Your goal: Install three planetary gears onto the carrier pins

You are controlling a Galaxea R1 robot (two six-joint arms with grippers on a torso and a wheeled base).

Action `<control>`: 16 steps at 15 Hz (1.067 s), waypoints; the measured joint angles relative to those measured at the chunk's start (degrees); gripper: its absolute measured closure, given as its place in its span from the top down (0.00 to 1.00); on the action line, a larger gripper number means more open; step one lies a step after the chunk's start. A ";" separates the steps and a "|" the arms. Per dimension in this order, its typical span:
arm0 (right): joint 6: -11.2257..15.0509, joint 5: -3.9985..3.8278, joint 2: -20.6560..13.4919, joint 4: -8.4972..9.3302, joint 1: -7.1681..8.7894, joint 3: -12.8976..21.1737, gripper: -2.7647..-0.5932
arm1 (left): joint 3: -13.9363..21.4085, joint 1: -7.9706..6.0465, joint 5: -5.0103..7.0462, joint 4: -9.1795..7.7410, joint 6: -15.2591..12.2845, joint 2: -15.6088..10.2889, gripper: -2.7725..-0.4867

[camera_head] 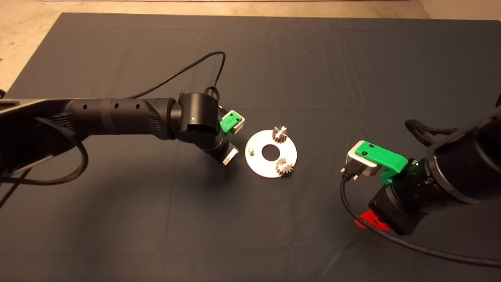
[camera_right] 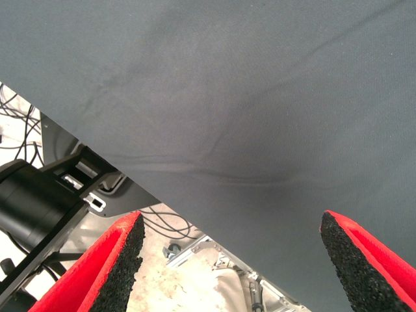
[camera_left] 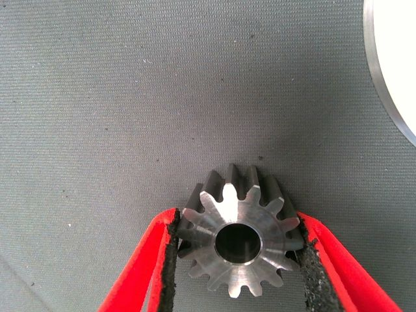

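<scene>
A round silver disc lies mid-mat. Two planetary gears sit on its far and near-right carrier pins. The pin on the disc's left stands bare. In the left wrist view, my left gripper is shut on a third toothed gear, still standing on the mat with its centre hole facing the camera. The disc's rim shows at that view's edge. In the head view the left wrist sits just left of the disc and hides the fingers. My right gripper is open and holds nothing.
The right arm hangs over the mat's right side, well away from the disc. Its wrist view shows the mat's edge, with cables and a black frame on the floor beyond. A black cable loops behind the left arm.
</scene>
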 joint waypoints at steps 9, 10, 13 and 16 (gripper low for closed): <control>0.00 -0.05 0.15 0.00 0.00 0.00 0.65 | 0.00 -0.55 0.37 -0.11 0.00 0.00 0.21; 0.00 -0.02 0.15 0.00 0.00 0.00 0.65 | 0.00 -0.57 0.41 -0.16 0.00 0.00 0.19; 0.00 -0.02 0.15 0.00 0.00 0.00 0.65 | 0.00 -1.51 0.87 -1.90 0.02 0.08 0.16; 0.00 -0.06 0.17 0.01 0.00 0.00 0.65 | 0.40 -3.96 1.27 -3.61 0.00 0.74 0.16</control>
